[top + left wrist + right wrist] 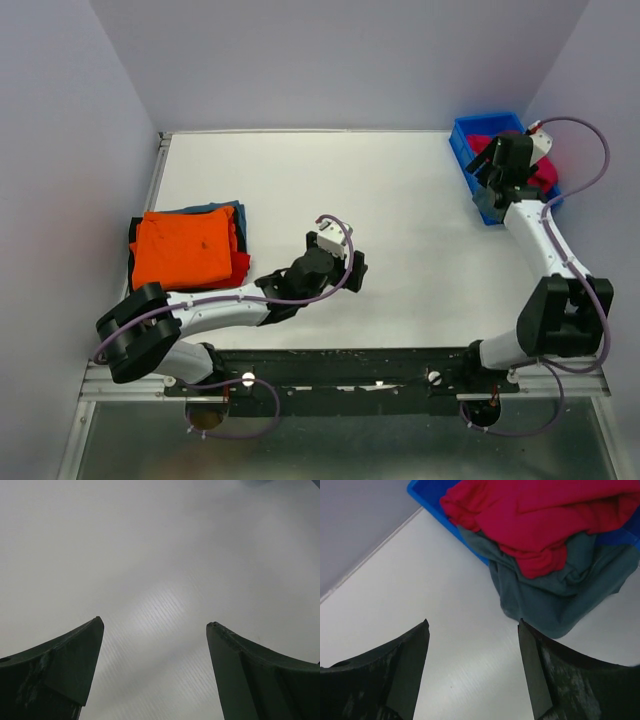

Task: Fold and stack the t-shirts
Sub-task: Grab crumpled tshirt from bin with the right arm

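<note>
Grab coming up: right gripper (472, 625) spread just short of grey-blue tee (555, 600) spilling from bin (427, 490) under crimson tee (545, 515), left gripper (155, 622) spread over surface (150, 540), folded stack (185, 245) far left, best to pinch one loose edge only.

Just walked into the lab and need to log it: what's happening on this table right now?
Two robot arms are folding and stacking t-shirts. An orange tee tops a folded stack at the table's left side. The right arm reaches toward the blue bin in the far right corner, jaws open and empty, just short of a grey-blue tee spilling over its side under a crimson tee. The left arm hovers mid-table, jaws open, holding nothing.
</note>
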Controlling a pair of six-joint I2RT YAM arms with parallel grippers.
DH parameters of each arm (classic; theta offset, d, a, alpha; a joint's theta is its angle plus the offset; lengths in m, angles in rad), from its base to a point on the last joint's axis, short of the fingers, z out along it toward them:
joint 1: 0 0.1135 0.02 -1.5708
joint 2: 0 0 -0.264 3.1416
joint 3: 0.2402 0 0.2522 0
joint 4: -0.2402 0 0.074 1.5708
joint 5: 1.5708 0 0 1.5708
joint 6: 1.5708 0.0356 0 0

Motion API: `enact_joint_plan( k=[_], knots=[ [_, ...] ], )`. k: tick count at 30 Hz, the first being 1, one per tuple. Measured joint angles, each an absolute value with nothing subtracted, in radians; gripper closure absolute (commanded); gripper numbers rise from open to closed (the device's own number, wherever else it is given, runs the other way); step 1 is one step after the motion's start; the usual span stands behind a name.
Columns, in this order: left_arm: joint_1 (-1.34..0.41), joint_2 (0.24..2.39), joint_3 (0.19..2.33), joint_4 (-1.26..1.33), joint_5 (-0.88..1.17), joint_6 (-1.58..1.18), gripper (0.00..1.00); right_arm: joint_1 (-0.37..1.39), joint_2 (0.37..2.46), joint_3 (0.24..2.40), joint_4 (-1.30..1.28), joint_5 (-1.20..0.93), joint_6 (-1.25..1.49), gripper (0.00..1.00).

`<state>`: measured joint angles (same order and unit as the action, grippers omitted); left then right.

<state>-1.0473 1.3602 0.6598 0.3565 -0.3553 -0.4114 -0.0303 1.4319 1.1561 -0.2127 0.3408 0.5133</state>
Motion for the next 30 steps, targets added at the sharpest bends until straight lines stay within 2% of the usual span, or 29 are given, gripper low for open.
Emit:
enact_joint_plan(
  k=[6,9,15,16,17,24,30],
  knots=[
    [-1.047,1.371,0.662,0.353,-0.354,-0.411,0.01,-0.130,1.615,1.285,-0.267,0.327,0.549,0.23],
    [-1.047,1.381,0.672,0.340,-0.351,-0.412,0.01,-0.162,1.709,1.349,-0.292,0.322,0.565,0.32],
    [-1.047,1.387,0.680,0.325,-0.344,-0.412,0.01,-0.193,1.885,1.502,-0.308,0.326,0.576,0.70],
    [-1.047,1.388,0.680,0.323,-0.343,-0.412,0.01,-0.196,1.909,1.525,-0.311,0.328,0.575,0.81],
    [-1.047,1.389,0.680,0.322,-0.342,-0.412,0.01,-0.200,1.930,1.547,-0.316,0.331,0.574,0.99],
    [-1.047,1.394,0.688,0.302,-0.341,-0.412,0.01,-0.198,1.948,1.609,-0.361,0.369,0.555,0.99],
    [-1.046,1.394,0.691,0.300,-0.341,-0.411,0.01,-0.058,1.724,1.549,-0.345,0.478,0.436,0.99]
  ],
)
